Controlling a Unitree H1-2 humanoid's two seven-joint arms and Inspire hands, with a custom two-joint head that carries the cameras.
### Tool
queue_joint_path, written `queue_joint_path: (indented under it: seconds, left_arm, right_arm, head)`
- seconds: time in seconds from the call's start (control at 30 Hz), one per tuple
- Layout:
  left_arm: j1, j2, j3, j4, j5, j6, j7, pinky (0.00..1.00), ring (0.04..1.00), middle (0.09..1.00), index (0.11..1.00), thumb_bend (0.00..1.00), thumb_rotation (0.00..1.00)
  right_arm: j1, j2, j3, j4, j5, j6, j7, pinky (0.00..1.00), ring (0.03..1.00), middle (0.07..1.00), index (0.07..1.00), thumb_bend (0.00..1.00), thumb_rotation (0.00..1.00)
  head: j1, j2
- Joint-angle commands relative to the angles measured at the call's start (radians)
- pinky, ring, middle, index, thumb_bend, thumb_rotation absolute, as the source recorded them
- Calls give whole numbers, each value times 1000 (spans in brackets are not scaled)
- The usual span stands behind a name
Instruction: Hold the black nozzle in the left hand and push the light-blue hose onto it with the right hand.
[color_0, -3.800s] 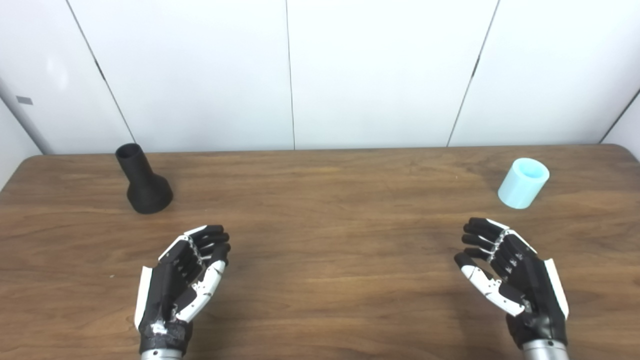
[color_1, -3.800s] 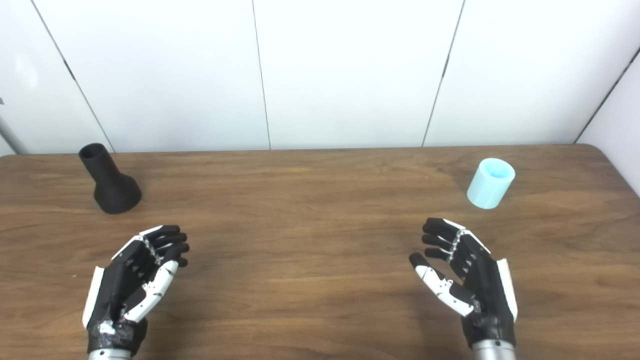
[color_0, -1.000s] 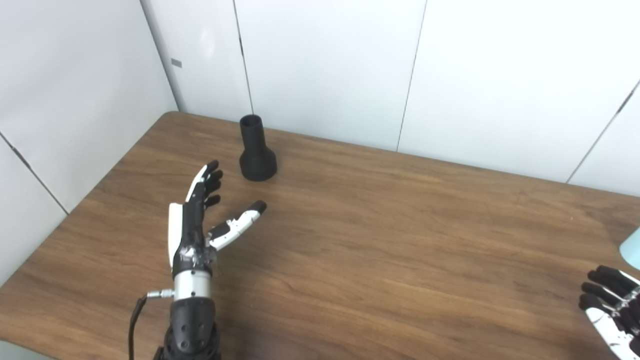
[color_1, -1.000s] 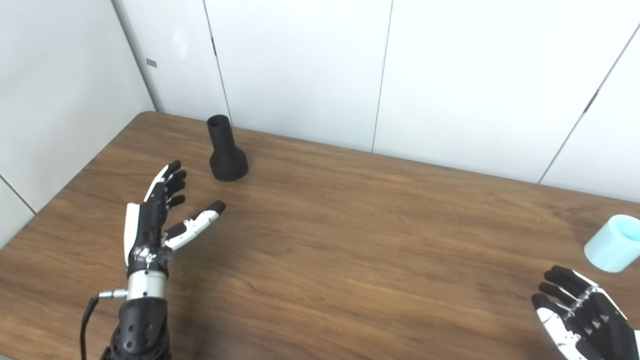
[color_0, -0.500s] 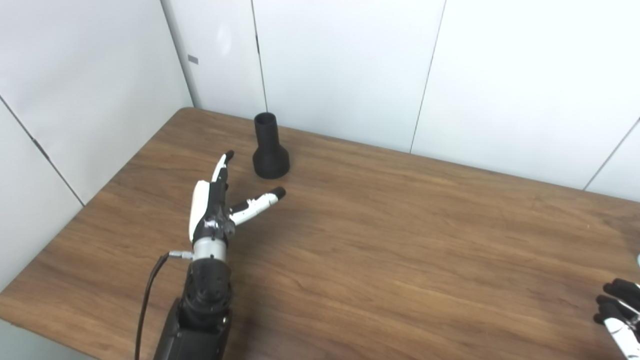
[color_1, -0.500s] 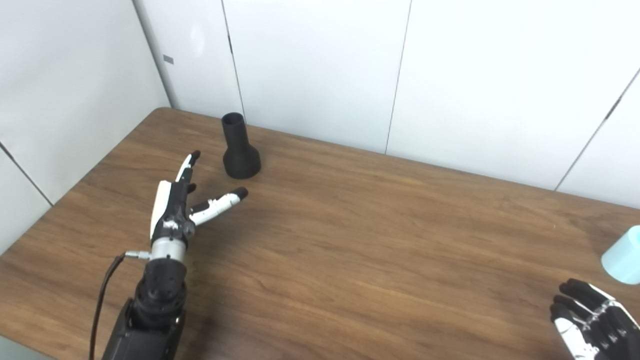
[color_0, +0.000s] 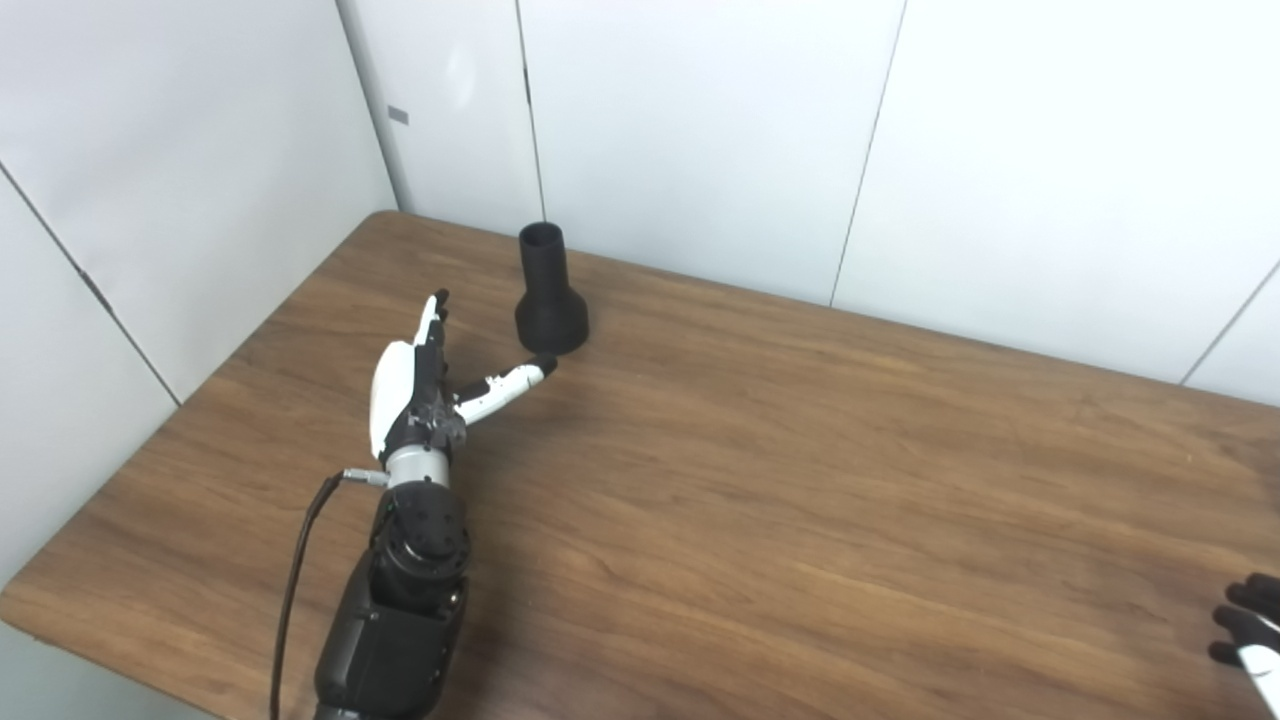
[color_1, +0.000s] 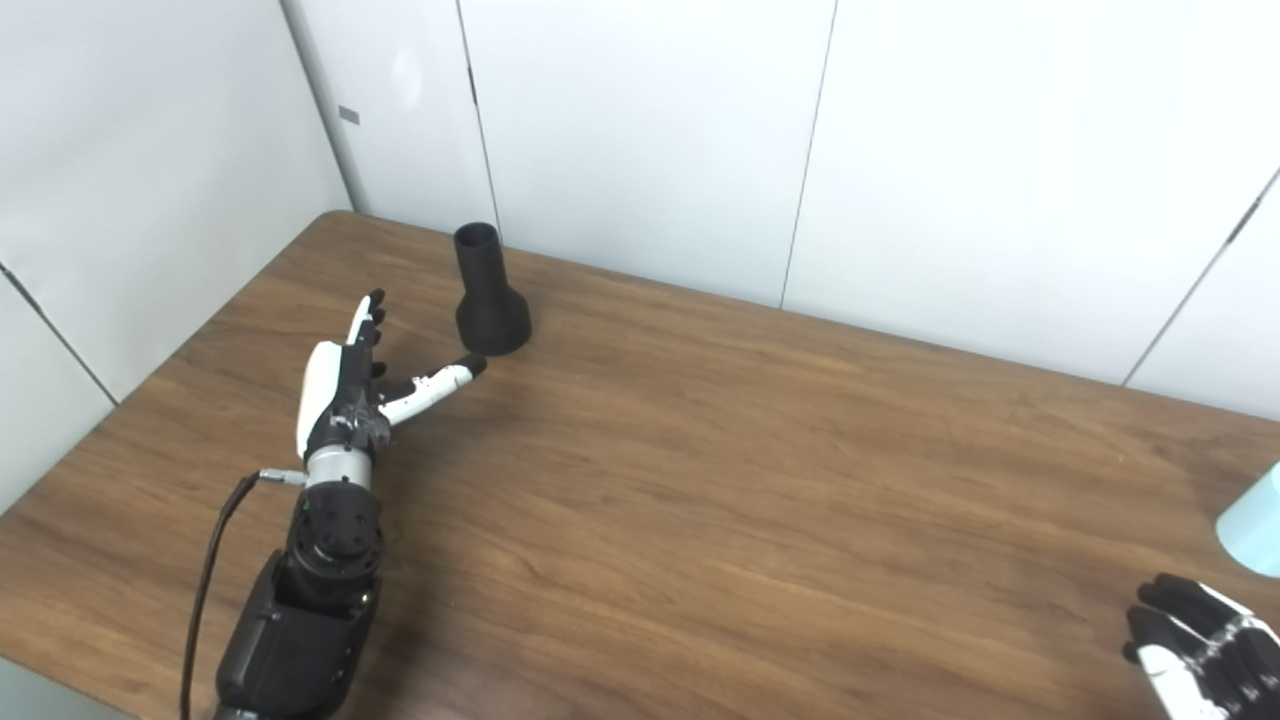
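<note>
lab test bay | plain white wall panels (color_0: 700, 130) | bare wooden table (color_0: 800, 500)

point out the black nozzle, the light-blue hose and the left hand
black nozzle (color_0: 551, 322), left eye view, on its flared base.
light-blue hose (color_1: 1254, 523), right eye view, on its side wall at the picture's right edge.
left hand (color_0: 408, 388), left eye view, on the back of the hand.

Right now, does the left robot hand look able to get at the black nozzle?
Probably yes. The left robot hand is open, its thumb tip close to the flared base of the black nozzle, which stands upright on the table. Nothing lies between them.
</note>
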Motion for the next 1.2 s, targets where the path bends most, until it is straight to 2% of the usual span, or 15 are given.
queue_joint_path:
  seconds: [0.0,0.1,0.17,0.2,0.27,0.33,0.5,0.53,0.63,0.7,0.83,0.9,1.17]
  left_arm:
    - [-35,25,0,6,17,-2,15,832,960,970,985,1000,402]
    - [-42,41,1,29,17,14,2,823,960,968,981,1000,403]
    - [-48,52,-2,43,18,24,-7,864,987,976,975,1000,407]
    - [-51,61,-8,53,25,31,-13,936,995,984,974,1000,408]
    - [-59,80,-24,78,37,37,-21,987,999,982,965,1000,398]
    - [-69,94,-36,103,45,41,-22,997,1000,979,952,1000,387]
    - [-99,117,-40,173,17,30,-40,854,981,969,918,1000,360]
    - [-104,123,-42,189,10,18,-46,860,991,975,917,1000,351]
    - [-116,145,-62,221,4,4,-71,964,1000,969,930,1000,355]
    - [-124,150,-66,234,-16,-9,-83,984,1000,973,940,1000,363]
    - [-144,157,-79,282,-25,-86,-68,778,891,927,928,1000,331]
    - [-151,158,-84,298,-28,-116,-66,785,886,930,929,1000,331]
    - [-185,160,-123,342,-21,-170,-67,767,875,931,941,1000,318]
  right_arm:
    - [-21,-14,-9,-28,1,-23,-3,542,646,658,622,388,426]
    - [-21,-15,-17,-21,10,-36,-2,530,634,651,614,391,413]
    - [-22,-16,-21,-16,13,-41,-2,526,628,645,609,398,408]
    - [-22,-18,-22,-14,12,-44,0,523,624,642,605,405,414]
    - [-21,-19,-25,-13,12,-46,1,518,619,636,599,418,431]
    - [-22,-20,-26,-11,10,-50,2,510,613,630,594,428,432]
    - [-21,-29,-29,1,-17,-73,-4,476,585,617,579,464,484]
    - [-21,-30,-29,1,-20,-74,-3,469,583,617,576,473,495]
    - [-20,-26,-31,1,-22,-69,-7,460,581,612,571,509,500]
    - [-18,-23,-32,-1,-17,-71,-5,462,580,612,570,518,496]
    - [-16,-19,-32,-8,-10,-60,-5,480,592,622,579,514,487]
    - [-16,-18,-32,-10,-10,-56,-5,487,599,626,584,504,479]
    - [-12,-16,-28,-11,-15,-63,-5,504,608,629,590,483,471]
  head:
    - [-1,-1]
    - [-6,-1]
    - [-8,0]
    - [-8,-1]
    - [-10,-1]
    - [-10,-1]
    - [-25,-5]
    - [-25,-5]
    - [-27,-6]
    - [-29,-7]
    - [-31,-8]
    - [-32,-8]
    - [-42,-11]
